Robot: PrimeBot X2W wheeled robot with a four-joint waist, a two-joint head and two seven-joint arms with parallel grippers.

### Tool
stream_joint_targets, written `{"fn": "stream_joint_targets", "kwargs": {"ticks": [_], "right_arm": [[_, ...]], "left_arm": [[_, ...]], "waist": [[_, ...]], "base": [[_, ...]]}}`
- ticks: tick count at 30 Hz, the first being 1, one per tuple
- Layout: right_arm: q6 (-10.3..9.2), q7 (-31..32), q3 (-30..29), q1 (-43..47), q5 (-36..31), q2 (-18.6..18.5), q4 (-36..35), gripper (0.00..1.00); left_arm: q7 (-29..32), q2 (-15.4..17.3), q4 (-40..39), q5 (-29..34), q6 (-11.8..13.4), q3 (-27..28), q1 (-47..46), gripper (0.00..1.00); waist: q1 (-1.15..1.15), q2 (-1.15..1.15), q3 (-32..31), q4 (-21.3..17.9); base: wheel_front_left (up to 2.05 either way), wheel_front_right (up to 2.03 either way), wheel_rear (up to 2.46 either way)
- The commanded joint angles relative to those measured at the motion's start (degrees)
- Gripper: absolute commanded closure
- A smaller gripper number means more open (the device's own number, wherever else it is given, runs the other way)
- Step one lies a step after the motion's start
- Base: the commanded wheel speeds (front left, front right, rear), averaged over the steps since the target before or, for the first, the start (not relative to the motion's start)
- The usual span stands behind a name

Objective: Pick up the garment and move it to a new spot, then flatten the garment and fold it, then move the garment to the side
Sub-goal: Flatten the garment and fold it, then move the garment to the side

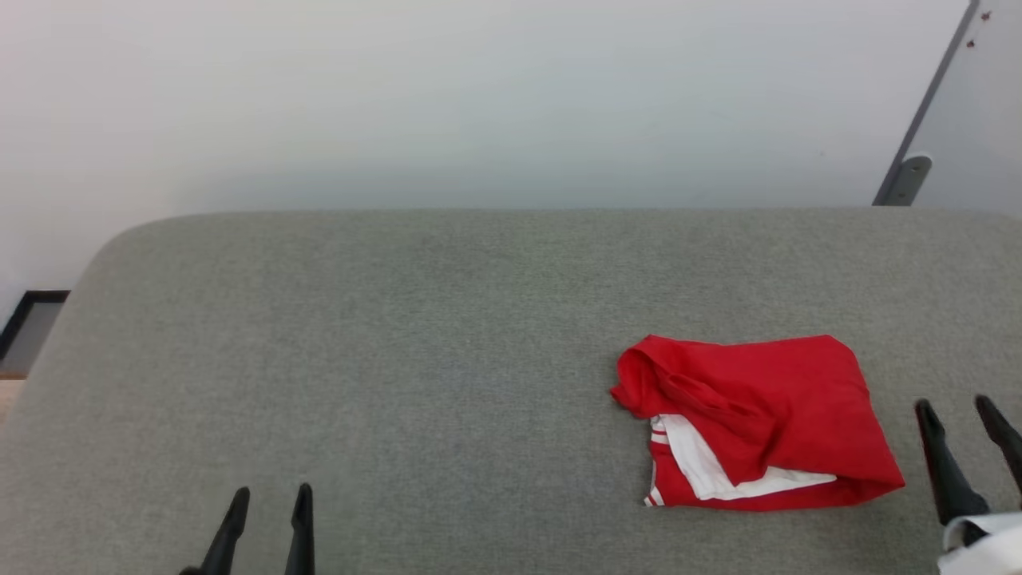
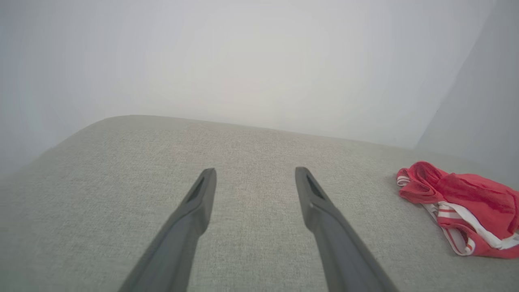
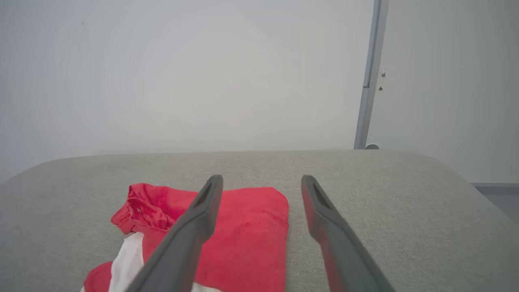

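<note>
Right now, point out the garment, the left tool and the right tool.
garment [image 1: 782,399], head view, on the red top fold.
left tool [image 1: 273,489], head view, midway between its two fingertips.
right tool [image 1: 952,402], head view, midway between its two fingertips.

You see a red garment with white sleeves and red-and-white striped trim. Your worktop is flecked grey.
</note>
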Motion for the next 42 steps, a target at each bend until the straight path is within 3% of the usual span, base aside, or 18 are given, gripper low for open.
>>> {"fn": "stream_joint_targets", "kwargs": {"ticks": [1, 10, 28, 34, 38, 42], "right_arm": [[-0.08, -0.26, -0.84, 1.32, -0.65, 0.42, -0.76, 0.0], [-0.09, 0.16, -5.16, 5.8, -1.94, 1.84, -5.04, 0.0], [-0.08, 3.5, -4.62, 4.52, -1.52, 2.48, -6.49, 0.0], [-0.09, 14.91, 0.68, -3.12, -1.75, -2.81, -6.13, 0.0], [-0.09, 28.93, 6.02, -9.37, 0.97, -8.15, -4.51, 0.0], [-0.09, 47.69, 10.36, -13.81, 7.43, -13.97, -3.53, 0.0]], "left_arm": [[-0.06, -0.12, -0.53, 0.26, 0.09, 0.22, 0.91, 0.0], [-0.06, -0.29, -2.68, -0.24, 0.09, 0.87, 2.93, 0.0], [-0.06, -0.55, -2.84, -0.42, 0.09, -0.77, 1.72, 0.0], [-0.06, -1.02, -2.49, -0.61, 0.09, -2.41, -1.22, 0.0], [-0.06, -1.09, -1.81, -0.86, 0.09, -3.63, -4.6, 0.0], [-0.06, -1.39, -0.98, -1.45, 0.09, -4.44, -7.59, 0.0]], "waist": [[0.0, 0.0, -0.33, 0.48], [0.0, 0.0, -0.52, 1.01], [0.0, 0.0, 0.16, 1.69], [0.0, 0.0, 3.6, 2.37], [0.0, 0.0, 7.14, 2.75], [0.0, 0.0, 10.28, 3.09]], "base": [[0.0, 0.0, 0.0], [0.0, 0.0, 0.0], [0.0, 0.0, 0.0], [0.0, 0.0, 0.0], [0.0, 0.0, 0.0], [0.0, 0.0, 0.0]]}}
